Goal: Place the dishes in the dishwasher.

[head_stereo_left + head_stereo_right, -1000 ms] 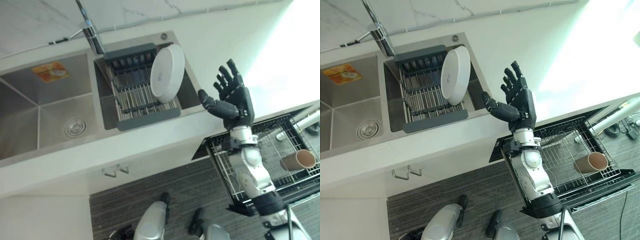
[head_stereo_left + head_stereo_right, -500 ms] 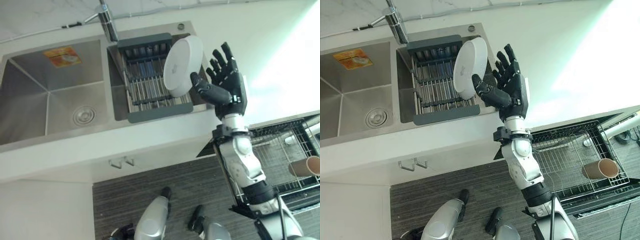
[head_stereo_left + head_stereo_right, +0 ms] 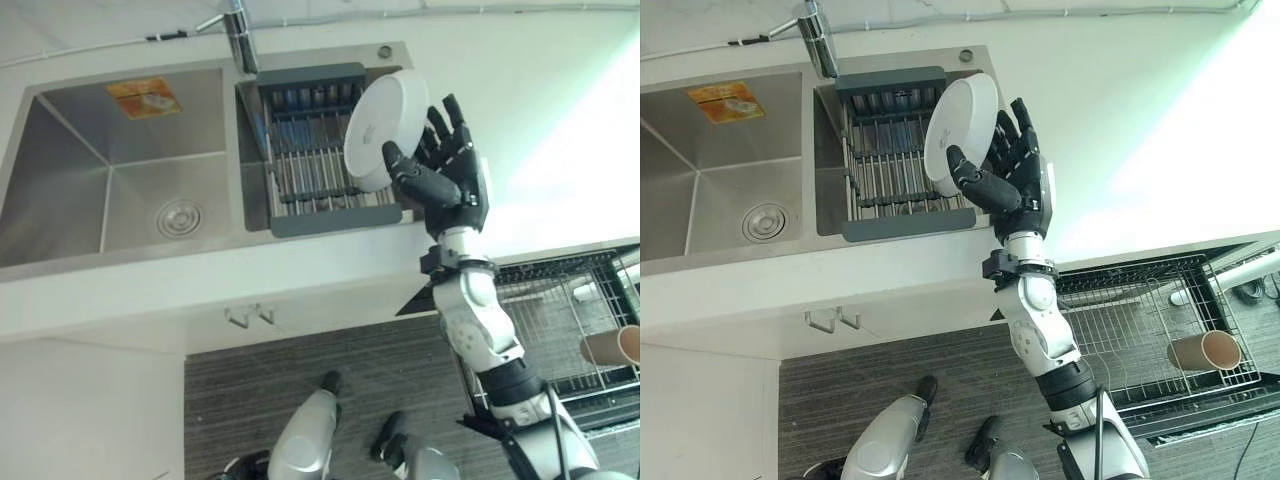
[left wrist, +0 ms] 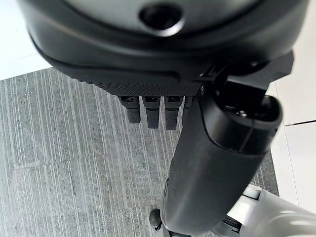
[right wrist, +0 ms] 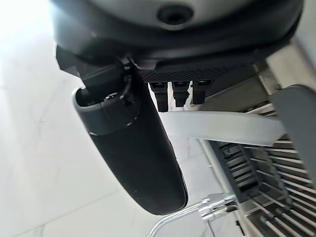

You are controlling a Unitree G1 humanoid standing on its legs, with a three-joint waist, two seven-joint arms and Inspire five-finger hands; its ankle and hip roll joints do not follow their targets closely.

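A white plate [image 3: 385,125] stands on edge, leaning, at the right end of the grey dish rack [image 3: 310,150] in the sink. My right hand [image 3: 455,185] is raised against it from the right, open. Its thumb lies across the plate's face and its straight fingers reach behind the rim. The right wrist view has the plate's rim [image 5: 222,126] passing between the thumb [image 5: 133,153] and the fingers. The left hand [image 4: 217,163] hangs over the dark floor, relaxed and holding nothing. The pulled-out dishwasher rack [image 3: 1140,330] is low at the right.
A steel basin [image 3: 100,170] with a drain lies left of the dish rack, with the faucet [image 3: 240,35] behind. A brown cup [image 3: 1205,350] lies on its side in the dishwasher rack. White counter runs along the front and right of the sink.
The camera has shifted. My right hand has moved left from open counter to the plate, and its thumb now lies over the plate's face with the fingers behind the rim.
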